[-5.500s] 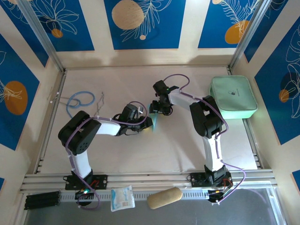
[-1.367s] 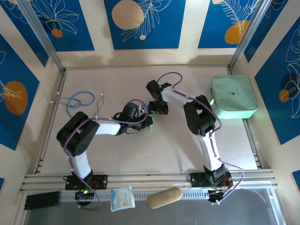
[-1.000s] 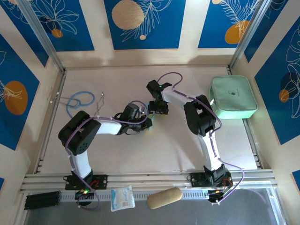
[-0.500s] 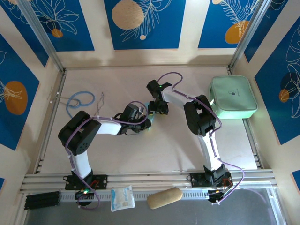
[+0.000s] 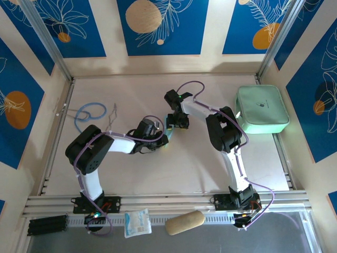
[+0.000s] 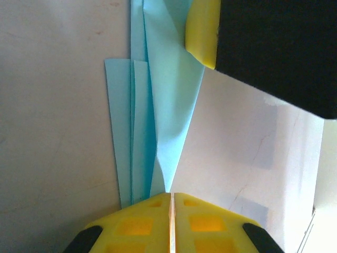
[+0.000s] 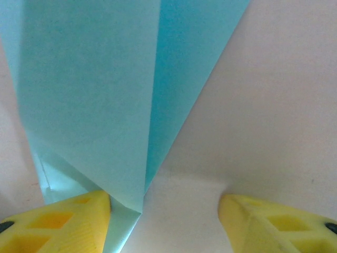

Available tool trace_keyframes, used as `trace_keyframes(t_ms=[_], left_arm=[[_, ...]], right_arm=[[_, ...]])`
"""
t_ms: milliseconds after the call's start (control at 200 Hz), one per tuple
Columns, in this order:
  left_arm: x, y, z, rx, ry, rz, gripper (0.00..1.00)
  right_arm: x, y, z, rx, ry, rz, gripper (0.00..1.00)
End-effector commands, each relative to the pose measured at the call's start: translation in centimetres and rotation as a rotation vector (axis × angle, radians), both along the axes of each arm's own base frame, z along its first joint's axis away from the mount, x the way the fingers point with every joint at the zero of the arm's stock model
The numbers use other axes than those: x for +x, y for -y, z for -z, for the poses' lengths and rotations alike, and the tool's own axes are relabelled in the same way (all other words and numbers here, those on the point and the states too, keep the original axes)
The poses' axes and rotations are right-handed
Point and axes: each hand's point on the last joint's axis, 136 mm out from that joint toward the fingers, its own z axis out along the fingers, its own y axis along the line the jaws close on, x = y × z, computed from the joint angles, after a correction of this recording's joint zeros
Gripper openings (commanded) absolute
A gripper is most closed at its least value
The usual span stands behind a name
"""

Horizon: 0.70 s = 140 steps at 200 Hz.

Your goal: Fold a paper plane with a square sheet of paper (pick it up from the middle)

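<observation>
Left wrist: paper plane (image 6: 168, 105) between jaws

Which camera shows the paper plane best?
The left wrist view: the plane shows folded layers and a narrow end. The right wrist view crops the plane very close; the top view gives a tiny blue sliver.

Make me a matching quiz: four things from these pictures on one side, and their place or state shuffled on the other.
1 left gripper
2 right gripper
3 mint-green case
4 blue cable

A far left of the table
B fingers apart
C far right of the table
D shut on the paper plane

Pairs: 1-D, 2-B, 3-C, 4-A
</observation>
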Motion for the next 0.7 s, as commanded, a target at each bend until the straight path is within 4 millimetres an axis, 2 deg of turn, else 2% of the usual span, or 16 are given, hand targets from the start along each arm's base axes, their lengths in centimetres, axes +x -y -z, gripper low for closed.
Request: trace_keyframes(t_ms=[0, 305, 695], left_arm=[[0.2, -0.5, -0.8, -0.008, 0.014, -0.015, 0.11], [0.6, -1.0, -1.2, 0.004, 0.026, -0.019, 0.11], [1.1, -1.3, -0.2, 0.055, 0.021, -0.018, 0.1]], right_arm=[[-4.7, 3.3, 6.7, -0.145, -0.229, 0.036, 0.61], [-4.7, 3.3, 6.6, -0.131, -0.24, 0.058, 0.6], [-4.8, 3.4, 6.7, -0.126, -0.247, 0.068, 0.6]])
